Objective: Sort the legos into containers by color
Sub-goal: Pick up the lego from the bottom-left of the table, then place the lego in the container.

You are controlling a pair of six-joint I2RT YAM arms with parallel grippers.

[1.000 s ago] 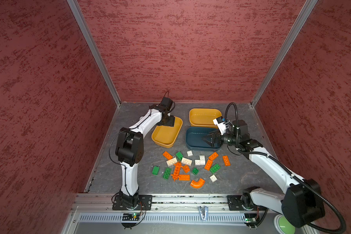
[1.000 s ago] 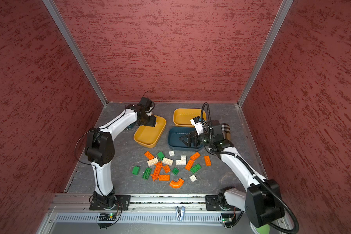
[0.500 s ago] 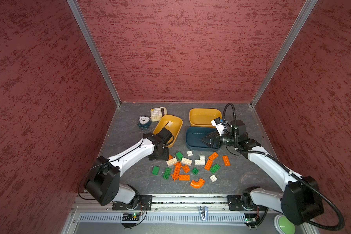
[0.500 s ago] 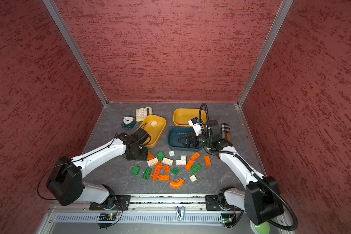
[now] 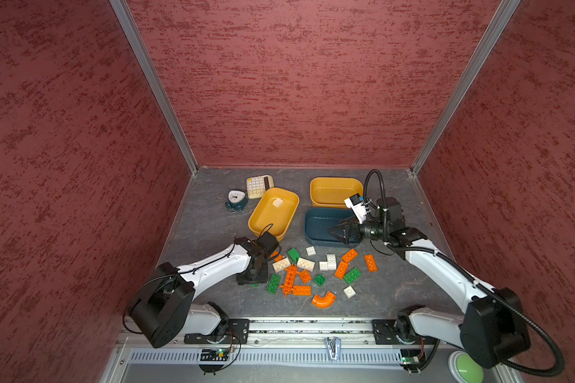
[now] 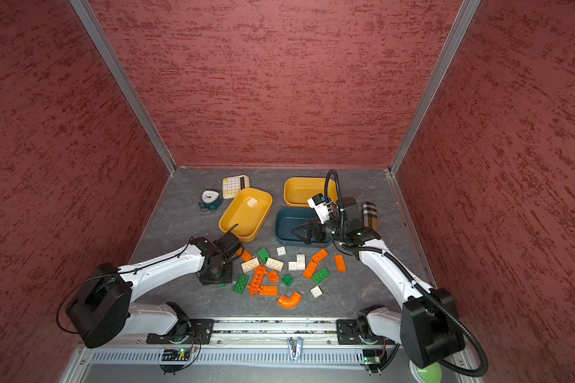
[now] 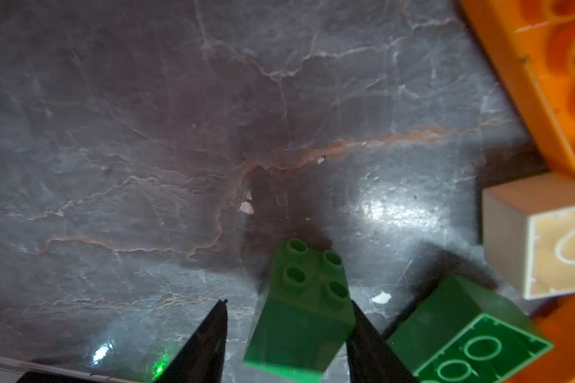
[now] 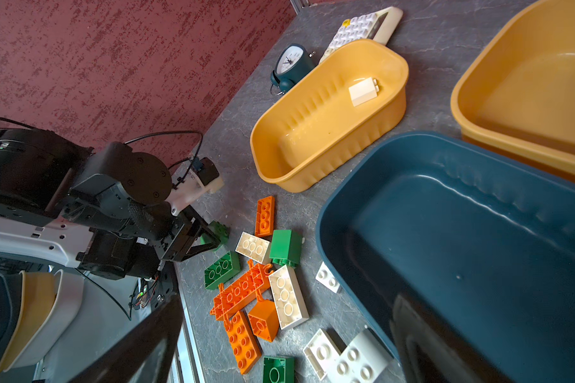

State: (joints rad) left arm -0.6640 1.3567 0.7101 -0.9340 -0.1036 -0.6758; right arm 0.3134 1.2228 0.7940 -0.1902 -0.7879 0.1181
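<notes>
Left wrist view: the left claw (image 7: 288, 301) is partly open and straddles a four-stud green brick (image 7: 304, 308) on the tabletop (image 7: 146, 132). One finger (image 7: 365, 351) touches the brick's side. A strip of tabletop shows between the other finger and the brick, so there is no closed grip. A second green brick (image 7: 462, 335) and a cream brick (image 7: 538, 238) lie just beside it.

In both top views the left claw (image 5: 251, 280) is down at the left edge of the loose legos (image 5: 289, 280). These lie scattered on the tabletop on the near side of the trays, with orange, green and white mixed. The orange elbow (image 5: 323, 300) lies nearest the rail.

The right claw (image 5: 334, 232) is spread wide with nothing between its fingers. It hangs over the near edge of the teal tray (image 5: 316, 220).

The left mustard tray (image 5: 266, 222) holds a lone white brick (image 5: 277, 202) at its far end. The far mustard tray (image 5: 332, 192) sits just beyond the teal tray; whether they touch, I cannot tell.

The calculator (image 5: 259, 186) and the clock (image 5: 236, 199) stand at the far left, just beside the left mustard tray. The plaid case (image 6: 369, 215) is to the right of the teal tray, partly hidden behind the right arm.
</notes>
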